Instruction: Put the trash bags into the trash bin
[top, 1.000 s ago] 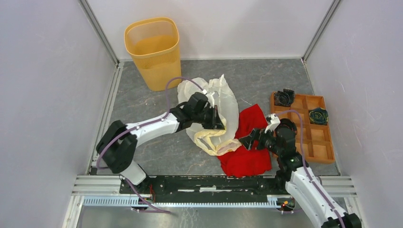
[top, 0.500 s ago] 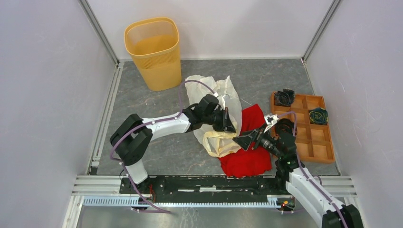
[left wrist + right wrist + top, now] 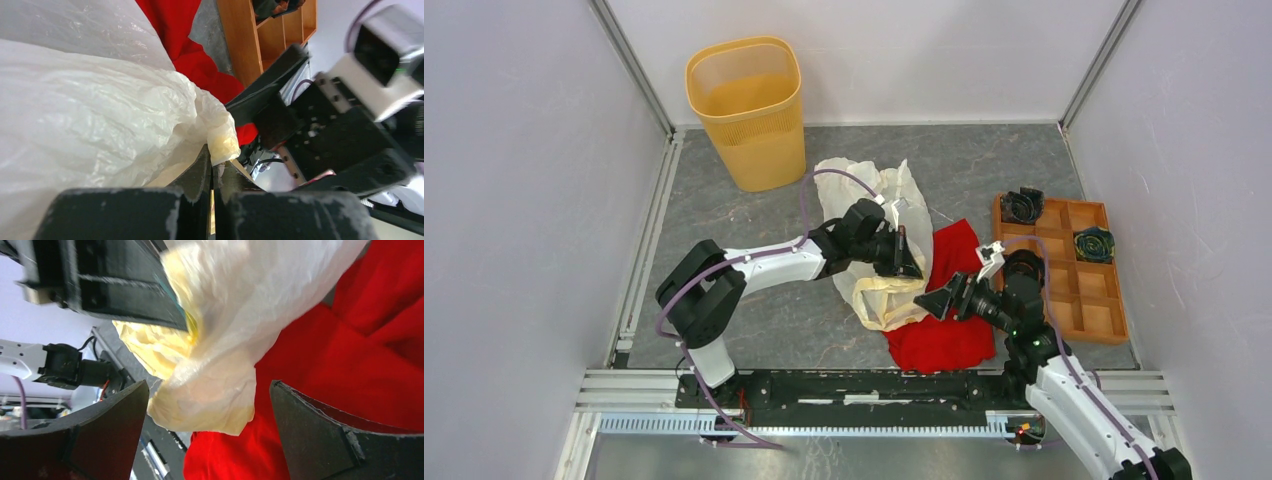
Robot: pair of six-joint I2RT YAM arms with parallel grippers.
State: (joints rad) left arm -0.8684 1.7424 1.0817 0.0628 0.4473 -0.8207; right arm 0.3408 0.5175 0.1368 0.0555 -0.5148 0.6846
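The cream-white trash bag (image 3: pixel 876 210) lies crumpled mid-table, partly over a red cloth (image 3: pixel 944 340). My left gripper (image 3: pixel 908 262) is shut on a fold of the bag; the film (image 3: pixel 100 100) bulges past its closed fingertips in the left wrist view. My right gripper (image 3: pixel 934 302) is open, its jaws spread either side of the bag's lower edge (image 3: pixel 210 395), not touching it. The yellow-orange trash bin (image 3: pixel 746 108) stands upright at the far left, well away from both grippers.
A brown wooden compartment tray (image 3: pixel 1064 265) with dark items sits at the right, next to the right arm. Grey walls and metal rails enclose the table on the left, the far side and the right. The red cloth also fills the right wrist view (image 3: pixel 350 365).
Over the last second my left gripper moved right with the bag. My right gripper swung left toward the bag's lower edge and stands open there.
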